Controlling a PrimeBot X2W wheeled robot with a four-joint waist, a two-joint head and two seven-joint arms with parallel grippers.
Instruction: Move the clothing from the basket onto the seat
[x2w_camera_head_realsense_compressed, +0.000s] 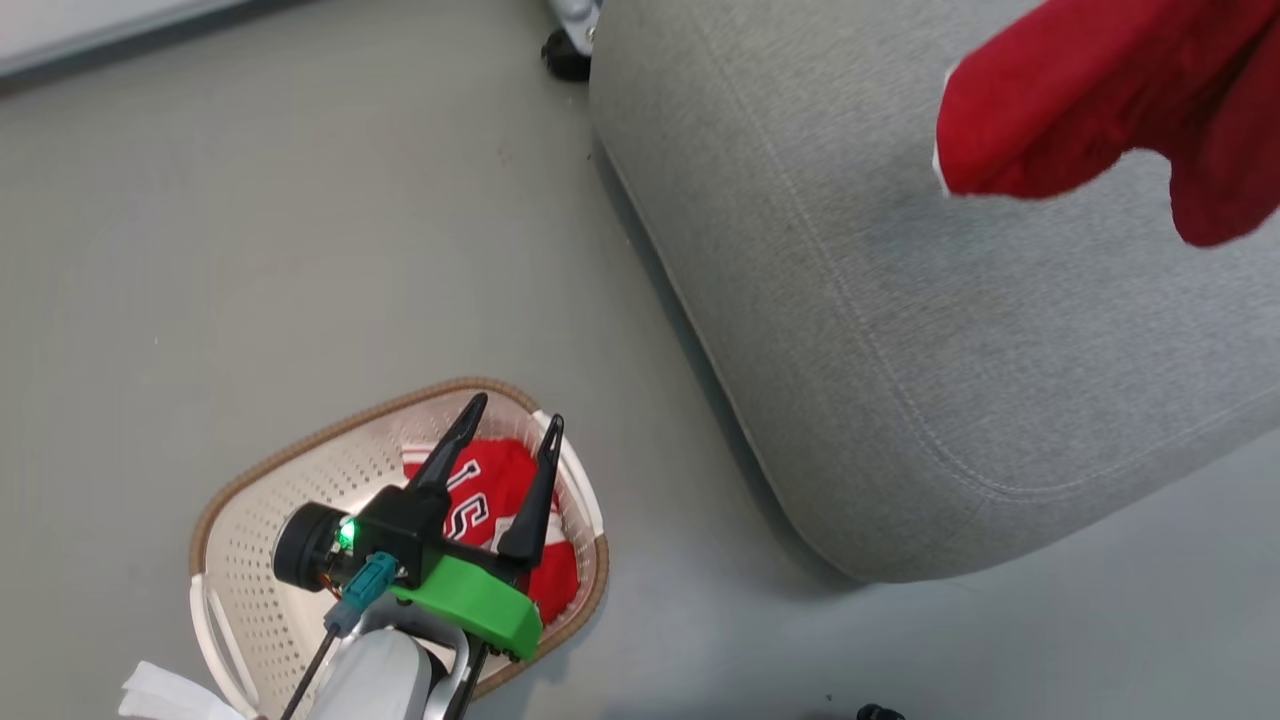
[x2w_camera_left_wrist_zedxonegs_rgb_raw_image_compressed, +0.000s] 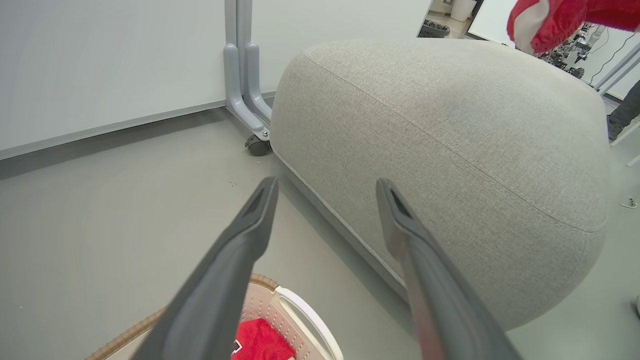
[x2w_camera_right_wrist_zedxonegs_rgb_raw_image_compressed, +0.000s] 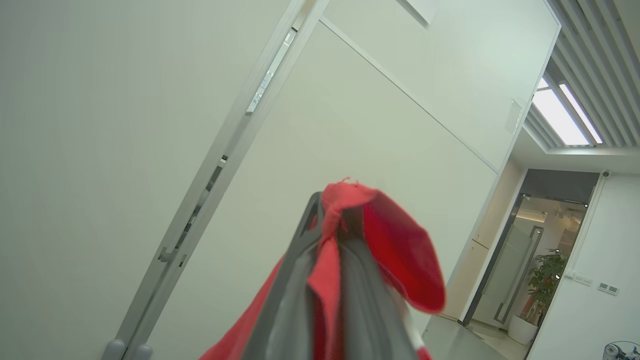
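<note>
Head view: left tool (x2w_camera_head_realsense_compressed: 515, 411) blocks jersey (x2w_camera_head_realsense_compressed: 500, 465), maybe above basket (x2w_camera_head_realsense_compressed: 250, 600).

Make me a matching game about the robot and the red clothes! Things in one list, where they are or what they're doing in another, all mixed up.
1. red jersey with white lettering
2. red garment with white trim
3. left gripper
4. large grey fabric seat

A. jaws wide open, empty
B. standing on the floor
C. lying in the cream-white perforated plastic basket
D. clamped in the right gripper

Pairs: 1-C, 2-D, 3-A, 4-B
</note>
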